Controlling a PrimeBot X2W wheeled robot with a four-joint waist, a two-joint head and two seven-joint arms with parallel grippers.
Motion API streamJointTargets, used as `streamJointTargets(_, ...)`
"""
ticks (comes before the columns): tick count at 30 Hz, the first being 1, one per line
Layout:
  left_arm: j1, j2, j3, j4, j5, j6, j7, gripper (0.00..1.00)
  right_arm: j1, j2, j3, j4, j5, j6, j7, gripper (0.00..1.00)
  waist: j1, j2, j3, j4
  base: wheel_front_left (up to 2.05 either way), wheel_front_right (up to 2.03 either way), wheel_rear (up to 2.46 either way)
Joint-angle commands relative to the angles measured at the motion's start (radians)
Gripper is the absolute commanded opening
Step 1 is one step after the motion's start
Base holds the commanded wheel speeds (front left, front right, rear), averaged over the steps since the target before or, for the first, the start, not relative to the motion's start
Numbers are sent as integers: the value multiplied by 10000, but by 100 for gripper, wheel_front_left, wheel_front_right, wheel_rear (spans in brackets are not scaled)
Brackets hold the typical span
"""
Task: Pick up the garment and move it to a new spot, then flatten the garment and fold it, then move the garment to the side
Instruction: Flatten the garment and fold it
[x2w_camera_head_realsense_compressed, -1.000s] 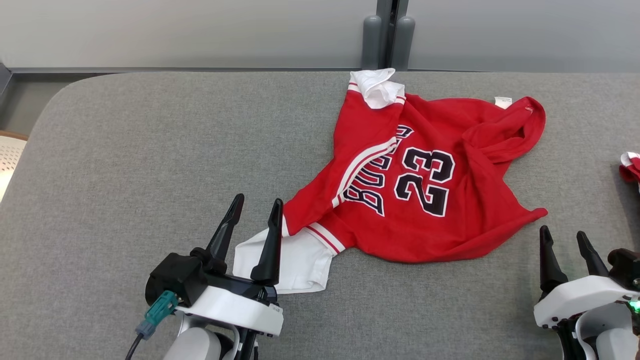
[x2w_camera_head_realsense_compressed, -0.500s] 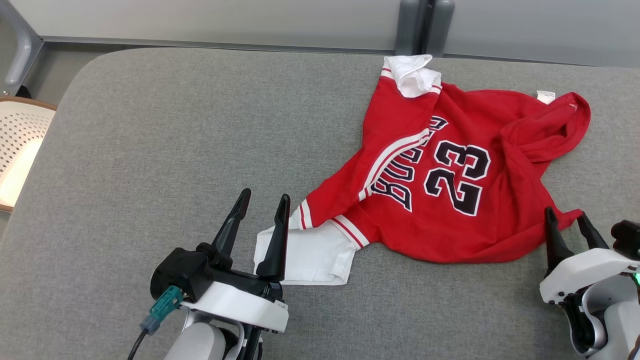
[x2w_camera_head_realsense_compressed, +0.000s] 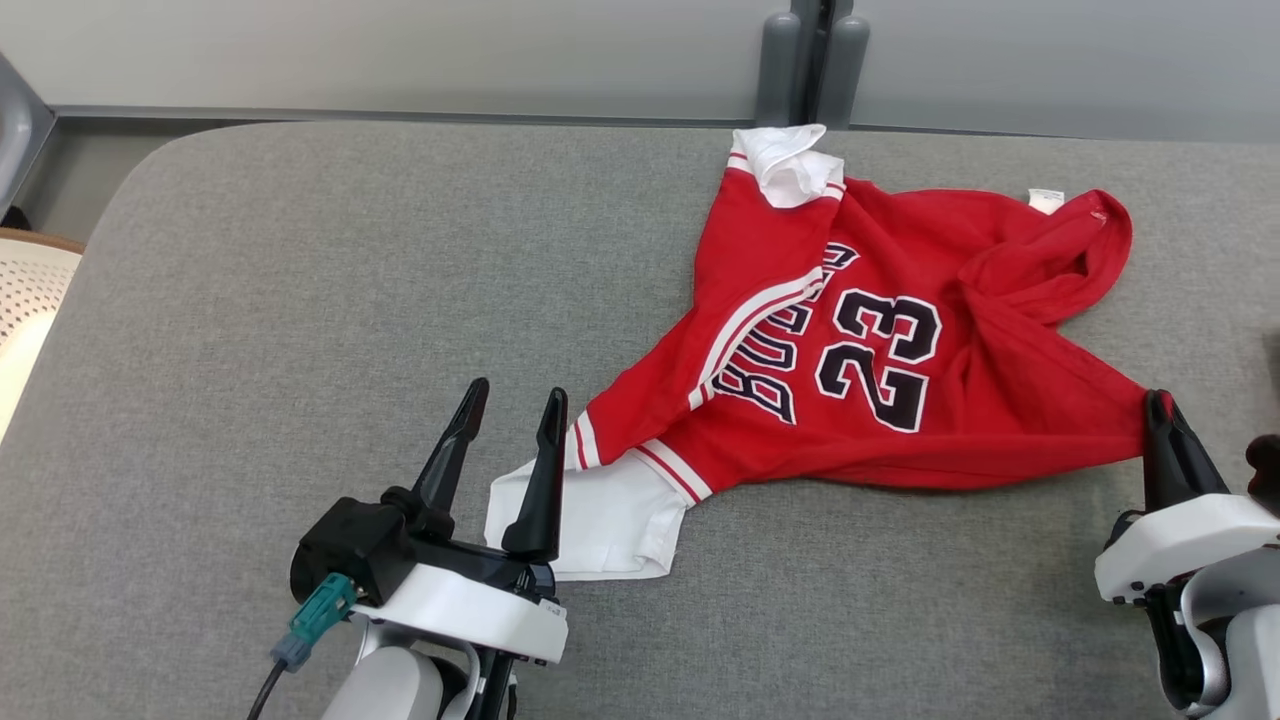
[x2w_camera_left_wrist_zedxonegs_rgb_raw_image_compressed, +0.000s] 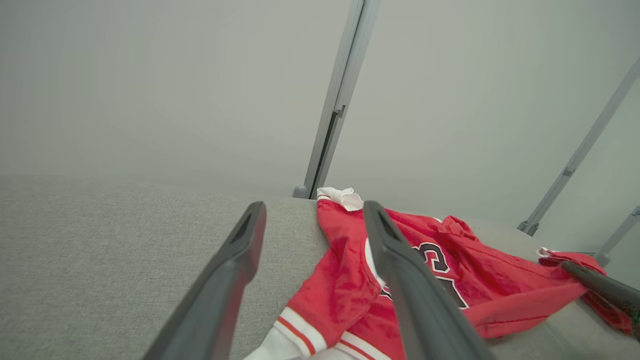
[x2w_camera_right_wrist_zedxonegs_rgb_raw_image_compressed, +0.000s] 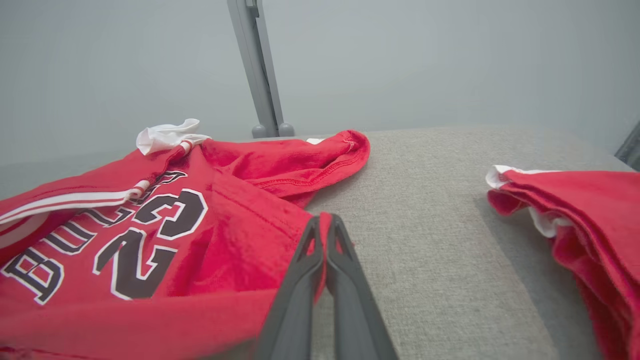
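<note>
Red jersey cloth is sitting pinched between the two dark fingers of the right gripper (x2w_camera_head_realsense_compressed: 1160, 405), which are pressing together on the near right corner of the garment (x2w_camera_head_realsense_compressed: 850, 350); in the right wrist view a sliver of red is showing between the closed tips. From that clamped corner the garment is stretching away forward and to the gripper's left across the grey padded surface (x2w_camera_head_realsense_compressed: 300, 300); it is lying rumpled, with the black "23" facing up. Its white sleeve (x2w_camera_head_realsense_compressed: 590, 510) is lying at the far left end, just beside the left gripper (x2w_camera_head_realsense_compressed: 517, 392). The left gripper is holding its fingers spread well apart; one finger is overlapping the sleeve's edge in the head view, and whether it is touching the cloth cannot be told. To the right gripper's right, apart from the clamped cloth, a second red garment (x2w_camera_right_wrist_zedxonegs_rgb_raw_image_compressed: 575, 215) with white trim is lying on the surface; a grey post (x2w_camera_head_realsense_compressed: 810, 55) is standing beyond the garment's far edge.
</note>
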Motion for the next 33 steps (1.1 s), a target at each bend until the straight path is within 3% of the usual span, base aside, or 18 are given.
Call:
streamJointTargets(1, 58, 42, 46, -6, 49, 43, -16, 100, 205, 85, -128, -300, -207, 2, 153, 0, 0, -1, -85, -102, 0, 0, 0)
streamJointTargets(6, 154, 44, -47, -30, -94, 45, -14, 100, 872, 474, -683, -1860, -1124, 1, 1151, 0, 0, -1, -238, -62, 0, 0, 0)
streamJointTargets(12, 30, 41, -197, -95, -214, 33, -16, 100, 718, 229, -118, -2783, -2274, 1, 2769, 0, 0, -1, -95, 340, 0, 0, 0)
streamJointTargets(18, -169, 41, -399, -113, -313, 67, -14, 100, -411, -332, 425, -1586, -2618, -2, 3669, 0, 0, -1, 264, 942, 0, 0, 0)
streamJointTargets(25, -224, 41, -590, -141, -366, 133, -16, 100, -1175, -609, 242, 158, -2624, -1, 3431, 0, 0, -1, 488, 1471, 0, 0, 0)
streamJointTargets(26, -198, 39, -566, -129, -347, 140, -16, 100, -1212, -586, 207, 311, -2629, -1, 3345, 17, 0, -1, 495, 1475, 0, 0, 0)
streamJointTargets(27, -180, 38, -539, -121, -322, 142, -14, 100, -1238, -553, 161, 409, -2645, -1, 3238, 78, 0, -1, 501, 1463, 0, 0, 0)
streamJointTargets(28, -180, 38, -539, -121, -322, 142, -14, 100, -1238, -553, 161, 409, -2645, -1, 3238, 78, 0, -1, 501, 1463, 0, 0, 0)
streamJointTargets(29, -161, 38, -503, -115, -288, 147, -16, 100, -1257, -477, 61, 520, -2592, -1, 3162, 100, 0, -1, 502, 1433, 0, 0, 0)
streamJointTargets(33, -158, 38, -374, -70, -192, 112, -14, 100, -1267, -208, -7, 785, -2492, -1, 2748, 100, 0, -1, 439, 1173, 0, 0, 0)
